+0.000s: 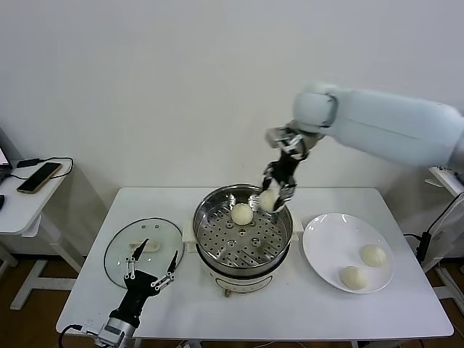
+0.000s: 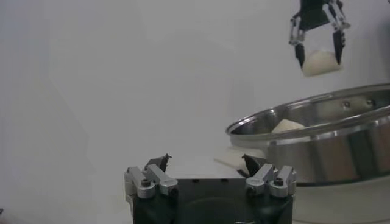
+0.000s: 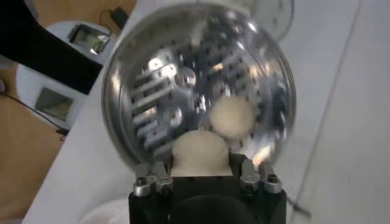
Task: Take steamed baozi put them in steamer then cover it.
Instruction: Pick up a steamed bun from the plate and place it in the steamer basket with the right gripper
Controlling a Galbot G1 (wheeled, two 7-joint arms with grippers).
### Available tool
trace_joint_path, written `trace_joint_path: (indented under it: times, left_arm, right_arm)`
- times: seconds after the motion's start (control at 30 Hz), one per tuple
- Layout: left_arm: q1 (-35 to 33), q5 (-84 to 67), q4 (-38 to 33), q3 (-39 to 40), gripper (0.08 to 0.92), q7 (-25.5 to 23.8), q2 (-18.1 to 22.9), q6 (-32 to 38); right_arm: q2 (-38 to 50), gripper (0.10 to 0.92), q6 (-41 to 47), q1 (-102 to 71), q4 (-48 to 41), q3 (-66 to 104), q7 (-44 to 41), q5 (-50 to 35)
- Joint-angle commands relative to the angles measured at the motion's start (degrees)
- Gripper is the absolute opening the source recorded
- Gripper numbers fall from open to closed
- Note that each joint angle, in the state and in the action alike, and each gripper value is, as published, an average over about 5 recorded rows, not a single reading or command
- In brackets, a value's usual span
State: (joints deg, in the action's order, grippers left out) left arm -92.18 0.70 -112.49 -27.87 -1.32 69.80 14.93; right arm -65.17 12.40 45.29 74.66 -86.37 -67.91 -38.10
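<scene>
1. Overhead, the right gripper (image 1: 275,190) hangs above the far right rim of the steamer (image 1: 243,230), its fingers clamped on a steamed baozi (image 1: 270,199), a small, smooth, off-white bun held just over the rim.
2. A second baozi (image 1: 241,214) lies on the perforated tray at the far side of the pot; two more baozi (image 1: 373,254) (image 1: 352,277) rest well apart from it on the white plate (image 1: 326,246), to the right of the steamer.
3. The steamer is a shiny steel pot with cream side handles and a white base, standing mid-table on the white table (image 1: 290,312).
4. The glass cover (image 1: 143,250), with its cream handle at the centre, lies flat on the table to the left of the steamer.
5. The left gripper (image 1: 151,272) sits low at the near edge of the cover, fingers spread wide and holding nothing.
6. The left wrist view alone shows the steamer's wall (image 2: 317,143) side-on, the tray bun (image 2: 287,126) peeking over the rim, and the gripped bun (image 2: 320,62) clear above that rim between the dark fingers (image 2: 300,53).
7. The right wrist view alone looks straight down: the held bun (image 3: 200,152) fills the gap between the fingers, with the tray bun (image 3: 232,116) lying on the holes below it.
</scene>
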Motion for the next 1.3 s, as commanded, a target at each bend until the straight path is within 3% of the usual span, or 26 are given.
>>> trace_joint_path:
  times: [0.03,0.87,0.97,1.2,1.3]
  left_arm:
    - [0.29,0.06,0.76,-0.06,0.823,0.0,0.11,0.13]
    - [0.27,-0.04,0.58,-0.48,0.823,0.34,0.04,-0.15]
    - [0.21,-0.04,0.58,-0.56,0.823,0.36,0.09,-0.03]
    - [-0.07,-0.03,0.58,-0.62,0.823,0.69,0.45,0.28]
    - [-0.24,-0.03,0.37,-0.82,0.823,0.75,0.53,0.37]
  right_arm:
    - [-8.47,0.635,3.88,-1.03,2.7,-3.02,7.47,-7.06]
    - [-15.12,0.621,7.42,-7.06,-1.64,-4.78,15.27,-5.36]
    - [-15.2,0.648,7.61,-7.16,-1.66,-4.73,15.49,-5.33]
    - [-14.16,0.804,7.69,-6.61,-0.96,-4.36,15.25,-4.51]
    - [-11.93,0.82,7.59,-5.11,0.42,-3.7,13.96,-3.01]
